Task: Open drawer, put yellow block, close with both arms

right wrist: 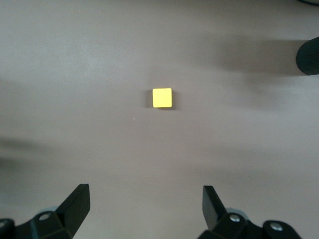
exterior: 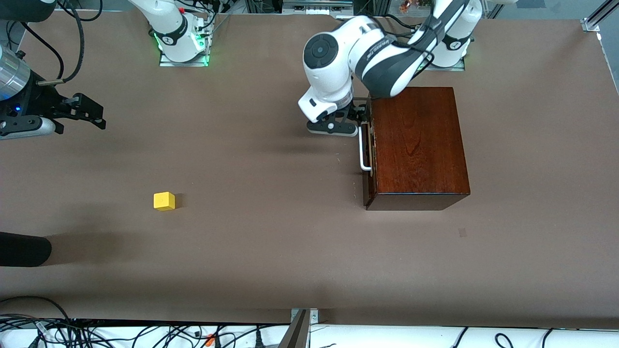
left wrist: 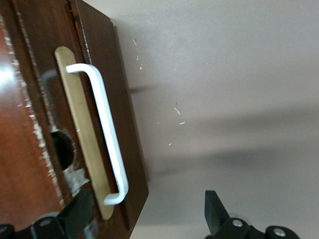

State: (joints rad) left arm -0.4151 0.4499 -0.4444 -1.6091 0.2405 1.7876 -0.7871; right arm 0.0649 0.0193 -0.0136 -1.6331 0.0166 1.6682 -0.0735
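Note:
The dark wooden box [exterior: 418, 145] stands toward the left arm's end of the table, and its drawer looks shut. The drawer's white bar handle [exterior: 362, 149] faces the right arm's end. My left gripper [exterior: 359, 115] is open and level with the handle's end that is farther from the front camera. In the left wrist view the handle [left wrist: 107, 132] runs toward the gap of the left gripper [left wrist: 147, 219], and its near end lies between the open fingers, untouched. The yellow block [exterior: 164, 201] lies on the table. My right gripper [exterior: 98, 115] is open and empty, up in the air. In the right wrist view the right gripper [right wrist: 144, 204] looks down on the block [right wrist: 162, 97].
A black rounded object [exterior: 24, 249] juts in at the table's edge on the right arm's end, nearer the front camera than the block; it also shows in the right wrist view [right wrist: 309, 56]. Brown table [exterior: 271, 232] lies between block and box.

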